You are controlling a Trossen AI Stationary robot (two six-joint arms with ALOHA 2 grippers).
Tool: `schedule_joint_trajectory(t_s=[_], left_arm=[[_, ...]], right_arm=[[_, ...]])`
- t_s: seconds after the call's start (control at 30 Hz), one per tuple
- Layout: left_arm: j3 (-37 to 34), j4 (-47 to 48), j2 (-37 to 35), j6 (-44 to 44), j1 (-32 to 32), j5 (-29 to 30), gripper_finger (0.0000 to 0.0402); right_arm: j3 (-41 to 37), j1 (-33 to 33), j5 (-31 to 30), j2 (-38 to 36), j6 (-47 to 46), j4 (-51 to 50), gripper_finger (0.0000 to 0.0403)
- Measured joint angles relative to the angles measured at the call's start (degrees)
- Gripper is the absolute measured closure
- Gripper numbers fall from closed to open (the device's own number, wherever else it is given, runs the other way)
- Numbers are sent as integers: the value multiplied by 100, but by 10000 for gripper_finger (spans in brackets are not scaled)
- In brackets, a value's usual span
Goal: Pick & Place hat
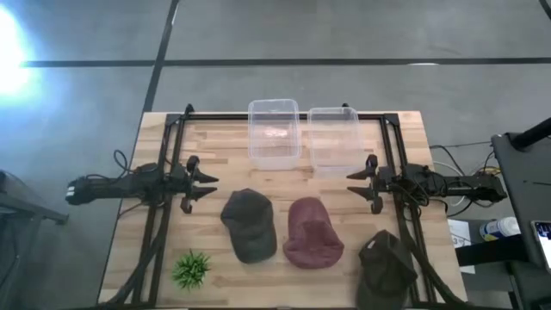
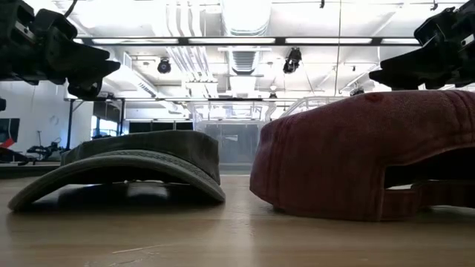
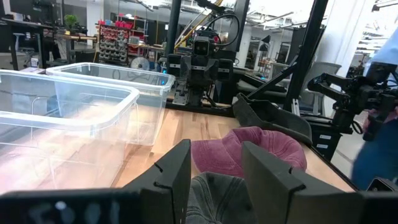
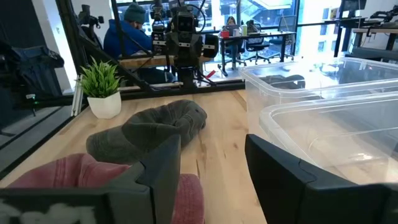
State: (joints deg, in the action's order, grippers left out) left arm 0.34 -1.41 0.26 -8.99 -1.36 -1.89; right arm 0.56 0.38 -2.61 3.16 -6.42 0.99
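Note:
Three caps lie on the wooden table, two crown up and the dark one open side up. A grey-olive cap (image 1: 250,226) (image 2: 126,167) (image 4: 149,129) is in the middle, a maroon cap (image 1: 312,232) (image 2: 356,156) (image 3: 249,149) lies right of it, and a dark cap (image 1: 385,269) sits at the near right corner. My left gripper (image 1: 205,185) (image 3: 214,171) hovers open, left of the grey-olive cap and above table height. My right gripper (image 1: 355,185) (image 4: 214,162) hovers open, right of the maroon cap and toward the far side of it. Neither touches a cap.
Two clear plastic bins (image 1: 274,133) (image 1: 333,138) stand side by side at the table's far edge. A small potted plant (image 1: 191,269) (image 4: 102,87) stands near the near left corner. Black frame rails run along both sides. A person sits beyond the table in the right wrist view.

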Motion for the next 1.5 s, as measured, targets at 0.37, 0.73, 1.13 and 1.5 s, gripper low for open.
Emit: schedule_joint_trajectory(t_s=[0.37, 0.73, 1.13, 1.5], left_arm=[[0, 0, 0, -1, -1, 0, 266], [0, 0, 1, -2, -1, 0, 266], [0, 2, 1, 0, -1, 0, 266], [0, 4, 1, 0, -1, 0, 266]], right_arm=[[-1, 11, -35, 0, -3028, 81, 225], [-2, 11, 239, 7, -6385, 122, 225], [215, 367, 1047, 1038, -7447, 293, 225], [2992, 820, 1060, 3031, -6277, -3748, 225]])
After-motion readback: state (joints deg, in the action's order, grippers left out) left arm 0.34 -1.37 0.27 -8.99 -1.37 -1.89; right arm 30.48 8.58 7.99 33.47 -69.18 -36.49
